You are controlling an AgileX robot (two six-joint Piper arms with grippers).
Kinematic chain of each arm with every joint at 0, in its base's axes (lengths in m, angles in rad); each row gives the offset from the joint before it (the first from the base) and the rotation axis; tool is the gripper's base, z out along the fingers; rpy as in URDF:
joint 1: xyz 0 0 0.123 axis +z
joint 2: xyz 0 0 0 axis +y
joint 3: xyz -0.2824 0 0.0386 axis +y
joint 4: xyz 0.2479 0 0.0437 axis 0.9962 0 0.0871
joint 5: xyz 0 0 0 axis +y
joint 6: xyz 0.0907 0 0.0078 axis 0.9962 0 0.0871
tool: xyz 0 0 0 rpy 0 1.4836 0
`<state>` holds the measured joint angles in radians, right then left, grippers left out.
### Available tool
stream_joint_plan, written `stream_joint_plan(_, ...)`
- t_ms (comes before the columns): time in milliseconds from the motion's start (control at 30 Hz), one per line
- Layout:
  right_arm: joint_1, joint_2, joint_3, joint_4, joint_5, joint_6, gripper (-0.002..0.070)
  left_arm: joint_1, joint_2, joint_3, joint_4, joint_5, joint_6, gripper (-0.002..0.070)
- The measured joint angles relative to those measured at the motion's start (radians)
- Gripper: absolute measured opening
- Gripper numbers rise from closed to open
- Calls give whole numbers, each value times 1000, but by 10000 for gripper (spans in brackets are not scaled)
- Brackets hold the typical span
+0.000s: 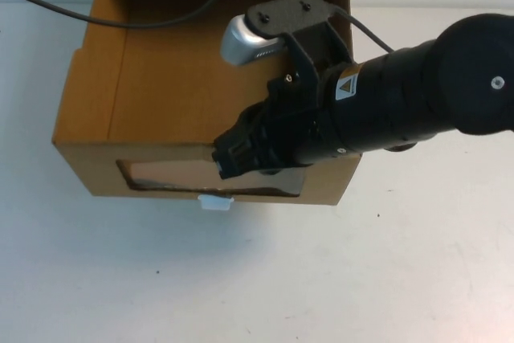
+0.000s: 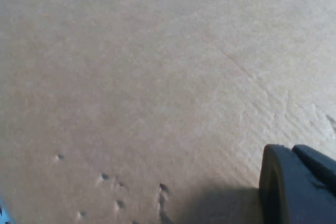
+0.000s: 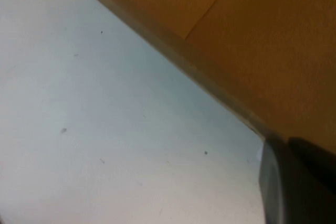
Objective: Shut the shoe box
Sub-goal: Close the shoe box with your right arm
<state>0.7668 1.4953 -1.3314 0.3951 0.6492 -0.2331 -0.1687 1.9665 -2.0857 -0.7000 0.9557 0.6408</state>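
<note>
Right tool point(image 1: 227, 162) over shoe box point(image 1: 96, 94) front; left tool point(image 2: 294, 187) against cardboard; grips unclear.

**A bare robot test bench, lab-style**

Plain white table point(image 1: 385, 279), nothing homely on it. A black robot arm point(image 1: 418, 102) reaches in from 3 o'clock, carrying a silver camera point(image 1: 245, 40) and a warning sticker point(image 1: 347, 86). A loose black cable point(image 1: 48, 4) trails off toward 10 o'clock, over a lone cardboard box point(image 1: 88, 86).

1. White table point(image 1: 337, 279); matte surface, a few small dark specks
2. Brown cardboard shoe box point(image 1: 96, 102) rests directly on it, drawer open, windowed front panel toward the robot
</note>
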Motion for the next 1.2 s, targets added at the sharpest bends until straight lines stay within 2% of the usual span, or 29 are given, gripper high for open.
stream_joint_plan(200, -14, 12, -58, 8, 84, 0, -11, 0, 0, 0, -2, 0, 0, -3)
stream_joint_plan(433, -15, 14, -98, 42, 300, -13, -11, 0, 0, 0, -5, 4, 0, -3)
stream_joint_plan(700, -15, 66, -96, -72, 257, 51, -11, 0, 0, 0, -6, 4, 0, -3)
stream_joint_plan(1200, -64, 85, -121, -71, 127, 57, -13, 0, 0, 0, -6, 4, 0, -3)
